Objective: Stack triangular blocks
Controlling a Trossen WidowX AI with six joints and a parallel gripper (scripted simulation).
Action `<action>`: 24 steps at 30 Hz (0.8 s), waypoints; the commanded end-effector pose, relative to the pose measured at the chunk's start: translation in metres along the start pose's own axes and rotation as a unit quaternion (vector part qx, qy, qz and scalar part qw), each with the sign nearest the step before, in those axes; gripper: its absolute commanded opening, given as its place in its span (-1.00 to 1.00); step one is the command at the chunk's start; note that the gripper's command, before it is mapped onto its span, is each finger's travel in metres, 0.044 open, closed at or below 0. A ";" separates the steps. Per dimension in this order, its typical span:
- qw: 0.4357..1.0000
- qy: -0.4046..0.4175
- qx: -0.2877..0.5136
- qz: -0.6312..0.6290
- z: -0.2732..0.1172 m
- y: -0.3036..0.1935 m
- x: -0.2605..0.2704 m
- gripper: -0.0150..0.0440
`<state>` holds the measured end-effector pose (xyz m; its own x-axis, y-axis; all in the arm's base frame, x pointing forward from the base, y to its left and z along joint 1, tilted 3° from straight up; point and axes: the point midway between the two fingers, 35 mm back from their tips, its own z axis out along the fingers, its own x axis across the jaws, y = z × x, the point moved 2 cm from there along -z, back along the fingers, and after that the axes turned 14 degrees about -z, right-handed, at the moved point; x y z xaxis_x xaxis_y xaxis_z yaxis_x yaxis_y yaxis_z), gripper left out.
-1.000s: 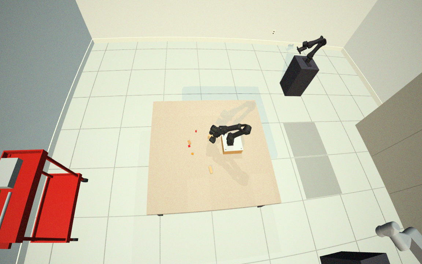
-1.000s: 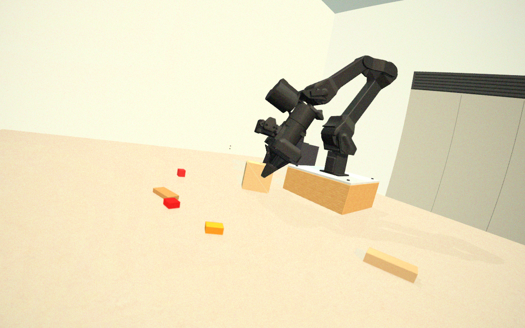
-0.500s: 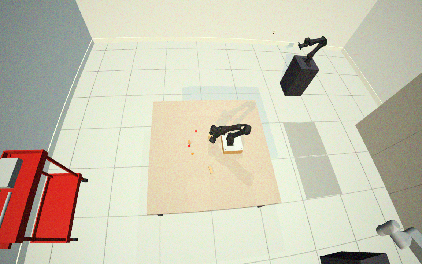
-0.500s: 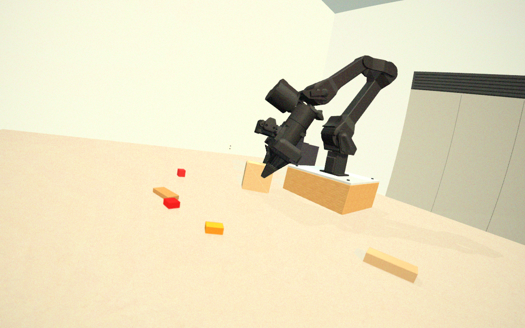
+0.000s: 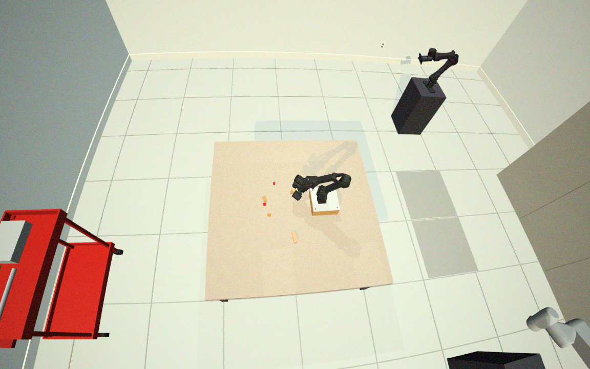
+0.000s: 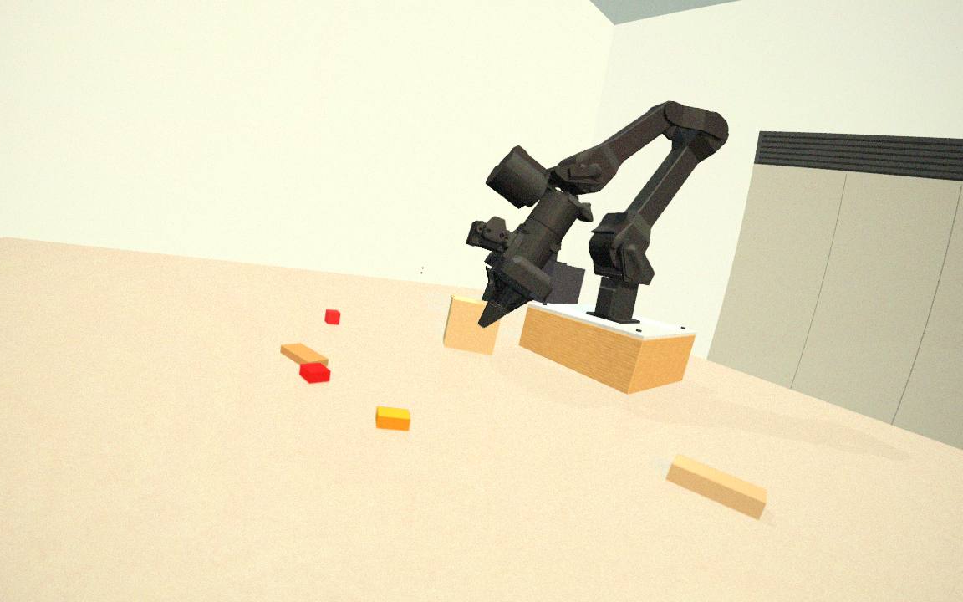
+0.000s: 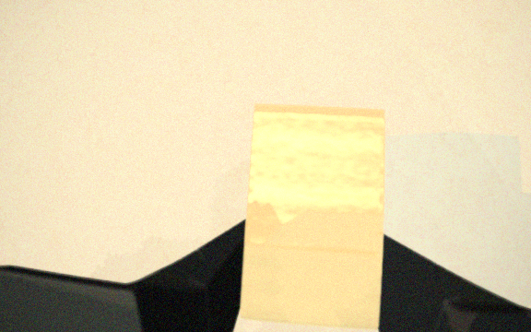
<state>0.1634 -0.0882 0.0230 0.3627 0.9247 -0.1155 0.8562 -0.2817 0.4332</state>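
The two triangular blocks stand together as one square shape on the table, left of the arm's base. The upper triangular block (image 6: 474, 305) (image 7: 316, 161) has its flat top about level. The lower triangular block (image 6: 458, 338) is beneath it, sloped face towards sloped face; no gap or seam shows between them in the exterior view. My gripper (image 6: 486, 309) (image 7: 312, 277) is shut on the upper triangular block, with a dark finger on each side. The near finger covers the square's right part in the exterior view. The arm largely hides the blocks in the top view, and the far end is hidden.
The arm's wooden base (image 5: 325, 212) (image 6: 582, 348) is right of the blocks. A red cube (image 5: 273, 183) (image 6: 332, 317), a flat wooden block (image 5: 264, 198) (image 6: 303, 354), another red block (image 6: 314, 372), an orange block (image 6: 393, 418) and a long wooden block (image 5: 294, 237) (image 6: 716, 486) lie apart.
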 end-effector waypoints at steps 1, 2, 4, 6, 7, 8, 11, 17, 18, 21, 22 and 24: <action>1.000 0.001 0.000 -0.001 0.000 0.000 0.000 -0.49; 1.000 0.001 -0.001 -0.001 0.000 0.000 0.000 -0.49; 1.000 0.003 0.000 -0.002 0.000 0.000 0.000 -0.49; 1.000 0.000 0.000 0.000 0.000 0.000 0.000 -0.31; 1.000 0.000 0.000 0.000 0.000 0.000 0.000 -0.22; 1.000 0.000 0.000 0.000 0.000 0.000 0.000 -0.14; 1.000 0.000 0.000 0.000 0.000 0.000 0.000 0.13; 1.000 0.000 0.000 0.000 0.000 0.000 0.000 0.67; 1.000 0.000 0.000 0.000 0.000 0.000 0.000 0.75; 1.000 0.000 0.000 0.000 0.000 0.000 0.000 1.00; 1.000 0.000 0.000 0.000 0.000 0.000 0.000 1.00; 1.000 0.000 0.000 0.000 0.000 0.000 0.000 1.00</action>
<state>0.1633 -0.0882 0.0229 0.3623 0.9251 -0.1141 0.8564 -0.2821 0.4324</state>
